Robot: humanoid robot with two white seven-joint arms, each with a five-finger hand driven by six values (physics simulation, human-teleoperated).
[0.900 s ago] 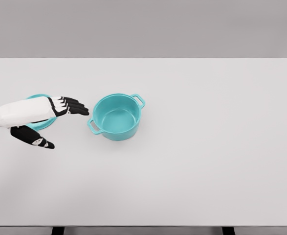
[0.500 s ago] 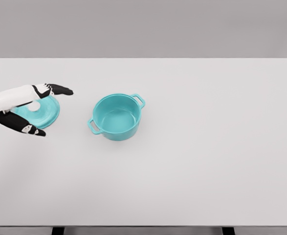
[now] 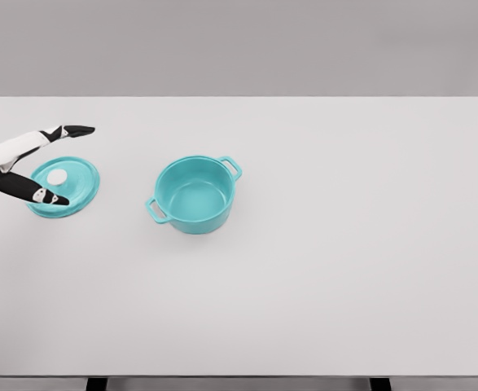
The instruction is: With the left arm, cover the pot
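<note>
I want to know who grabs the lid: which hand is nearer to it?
Left. The left hand is open over the lid, fingers straddling its knob. The right hand is out of view.

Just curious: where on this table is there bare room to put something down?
Everything right of the pot is bare table, as is the front strip. It is crowded only at the left edge, where the left hand brackets the lid.

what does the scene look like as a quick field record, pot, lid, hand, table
pot: teal, upright, open, two side handles, mid-left of table
lid: teal with white knob, flat on table, left of pot, apart from it
left hand: fingers spread around lid, not gripping
right arm: not in view
table: white
task status: pot uncovered
</note>
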